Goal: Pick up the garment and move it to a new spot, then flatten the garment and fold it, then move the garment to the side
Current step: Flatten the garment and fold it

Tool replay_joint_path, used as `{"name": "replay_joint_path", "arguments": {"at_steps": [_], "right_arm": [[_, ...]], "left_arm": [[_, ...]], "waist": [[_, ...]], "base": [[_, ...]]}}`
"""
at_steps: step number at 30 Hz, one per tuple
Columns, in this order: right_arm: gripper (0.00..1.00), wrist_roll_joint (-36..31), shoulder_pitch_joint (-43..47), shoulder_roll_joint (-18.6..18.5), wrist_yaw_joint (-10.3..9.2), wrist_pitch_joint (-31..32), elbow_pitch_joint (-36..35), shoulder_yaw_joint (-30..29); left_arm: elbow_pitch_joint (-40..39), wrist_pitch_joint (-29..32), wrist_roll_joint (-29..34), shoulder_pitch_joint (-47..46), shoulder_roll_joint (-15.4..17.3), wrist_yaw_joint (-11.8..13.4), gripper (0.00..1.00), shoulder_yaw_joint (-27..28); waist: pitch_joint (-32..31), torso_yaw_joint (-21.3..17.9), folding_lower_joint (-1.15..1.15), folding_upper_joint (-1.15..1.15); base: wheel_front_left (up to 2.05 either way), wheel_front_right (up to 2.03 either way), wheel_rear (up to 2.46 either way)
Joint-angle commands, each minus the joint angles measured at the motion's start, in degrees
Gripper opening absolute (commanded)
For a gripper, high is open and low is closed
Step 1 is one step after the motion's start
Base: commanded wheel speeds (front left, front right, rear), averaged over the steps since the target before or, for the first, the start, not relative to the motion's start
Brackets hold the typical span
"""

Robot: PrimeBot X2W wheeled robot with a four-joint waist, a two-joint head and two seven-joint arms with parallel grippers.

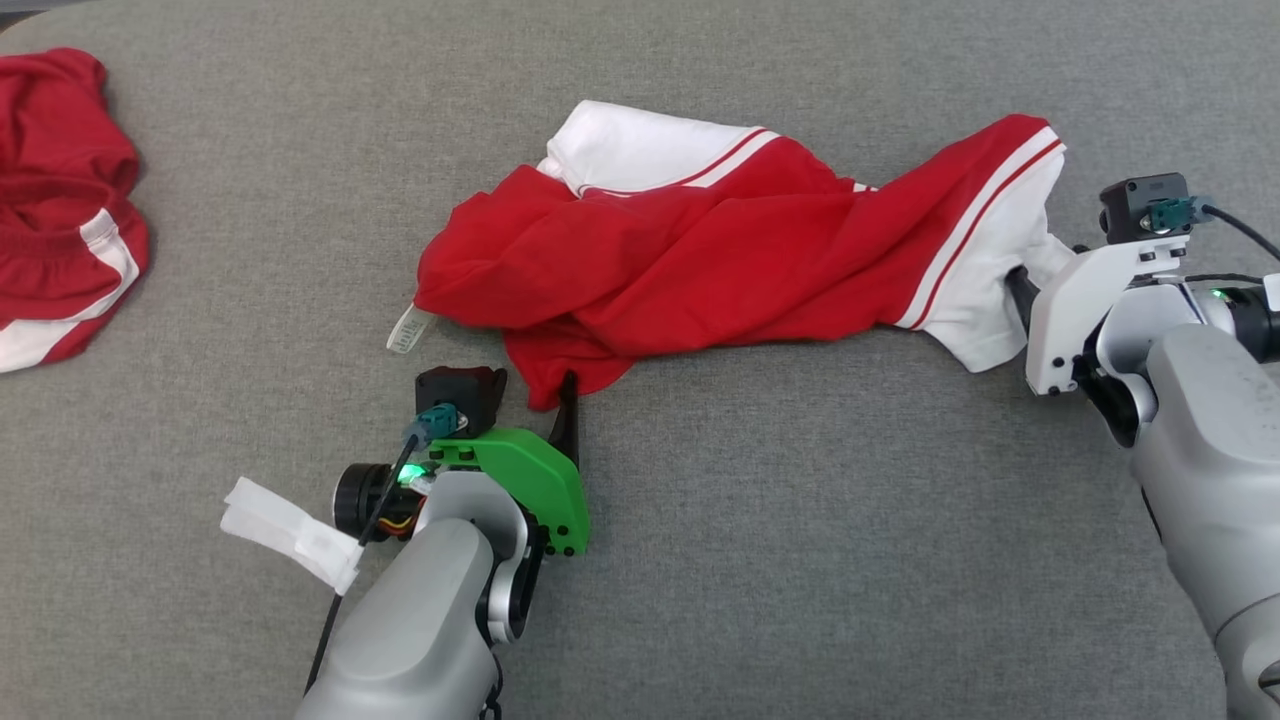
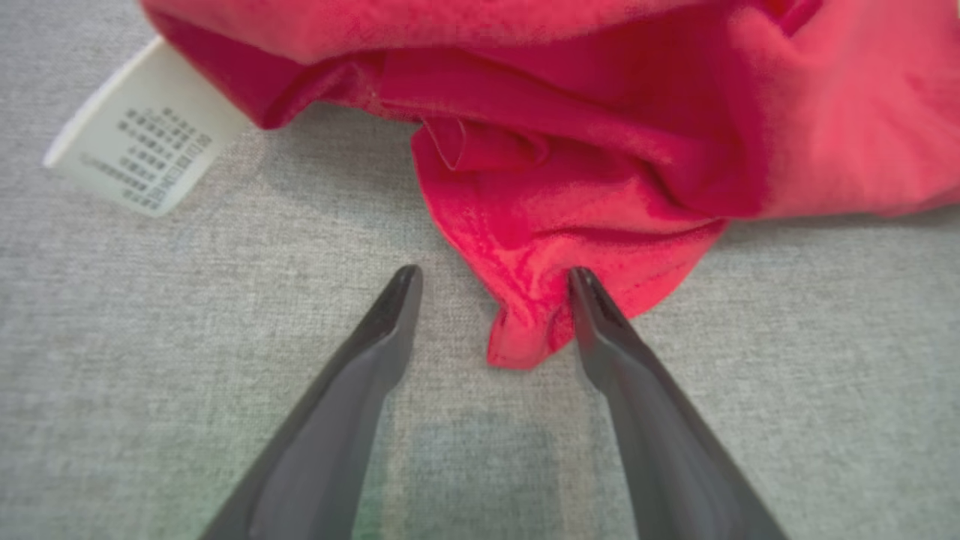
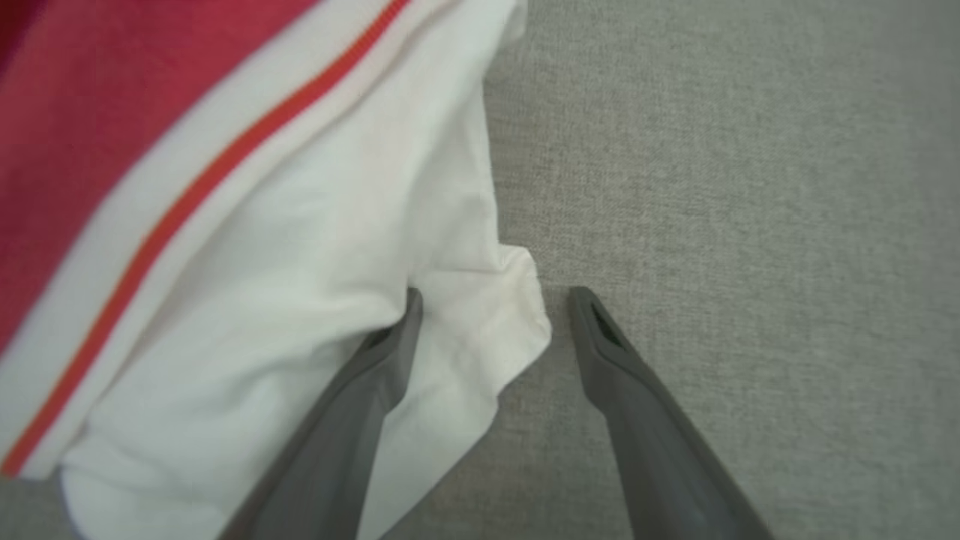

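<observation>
The garment (image 1: 720,250) is a red top with white sleeves and red-white stripes, lying crumpled in the middle of the grey cloth surface (image 1: 800,550). Its white care label (image 1: 410,330) sticks out at the left. My left gripper (image 1: 555,395) is at the garment's lower red tip. In the left wrist view that red corner (image 2: 525,322) lies between the open fingers of my left gripper (image 2: 493,279), against the right finger. My right gripper (image 1: 1020,290) is at the white sleeve on the right. Its open jaws (image 3: 496,298) straddle a white sleeve corner (image 3: 480,337).
A second red garment with white trim (image 1: 60,200) lies bunched at the far left edge. The care label (image 2: 142,161) shows left of the left fingers. A white strip (image 1: 290,530) hangs from my left wrist.
</observation>
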Motion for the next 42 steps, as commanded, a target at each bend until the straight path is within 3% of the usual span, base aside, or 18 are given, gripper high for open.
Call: {"name": "replay_joint_path", "arguments": {"at_steps": [1,3,4,5,6,7,8,15,19,24,31,42], "right_arm": [[1.0,0.12,0.56,-0.52,-0.12,1.18,1.96,0.65],[1.0,0.89,0.84,-0.39,-0.12,2.1,3.51,1.67],[1.0,1.67,1.02,-0.18,-0.1,2.43,3.98,2.16],[1.0,2.28,1.22,0.01,-0.1,2.94,4.43,2.67],[1.0,2.87,1.35,0.19,-0.1,3.67,4.91,3.3],[0.44,3.45,1.41,0.36,-0.07,3.86,5.07,3.84],[0.0,4.15,1.46,0.48,-0.04,3.58,4.84,4.31],[0.0,10.09,1.82,-1.03,-0.05,-1.74,-1.4,6.43],[0.0,14.22,2.11,-2.76,-0.06,-6.62,-9.03,6.55],[0.0,25.46,4.49,-2.71,-0.06,-8.04,-23.16,2.99],[0.0,33.14,4.5,-1.38,-0.06,-4.96,-37.04,-2.42],[0.0,29.47,-4.16,5.18,-0.06,5.15,-44.93,-10.78]], "left_arm": [[1.49,0.76,-1.07,0.5,0.9,0.97,1.0,0.09],[1.62,1.19,-1.72,0.72,0.93,0.95,1.0,-0.19],[1.78,1.65,-2.11,0.74,0.97,0.57,0.5,-0.49],[1.96,1.72,-2.2,0.81,0.98,0.25,0.2,-0.71],[2.14,1.82,-2.57,0.92,0.93,-0.05,0.0,-0.85],[2.3,1.89,-2.6,0.97,0.86,-0.38,0.0,-1.1],[2.2,1.29,-2.82,1.03,0.65,-0.68,0.0,-1.11],[-1.86,-4.74,-5.3,-0.28,0.62,-2.73,0.0,1.2],[-5.99,-8.19,-6.96,-1.81,0.95,-3.78,0.0,3.7],[-13.64,-9.53,-9.5,-2.79,1.53,-4.9,0.0,6.98],[-21.3,-3.74,-13.59,-7.28,4.4,-6.1,0.0,10.27],[-27.15,7.28,-17.84,-21.44,11.76,-5.73,0.0,15.77]], "waist": [[1.03,0.84,0.0,0.0],[1.22,1.04,0.0,0.0],[1.29,1.11,0.0,0.0],[1.32,1.13,0.0,0.0],[1.31,1.1,0.0,0.0],[1.31,1.03,0.0,0.0],[1.26,0.89,0.0,0.0],[-1.09,0.03,0.0,0.0],[-3.94,-0.67,0.0,0.0],[-8.73,-2.17,0.0,0.0],[-14.23,-5.07,0.0,0.0],[-13.1,-8.62,0.0,0.0]], "base": [[0.0,0.0,0.0],[0.0,0.0,0.0],[0.0,0.0,0.0],[0.0,0.0,0.0],[0.0,0.0,0.0],[0.0,0.0,0.0],[0.0,0.0,0.0],[0.0,0.0,0.0],[0.0,0.0,0.0],[0.0,0.0,0.0],[0.0,0.0,0.0],[0.0,0.0,0.0]]}}
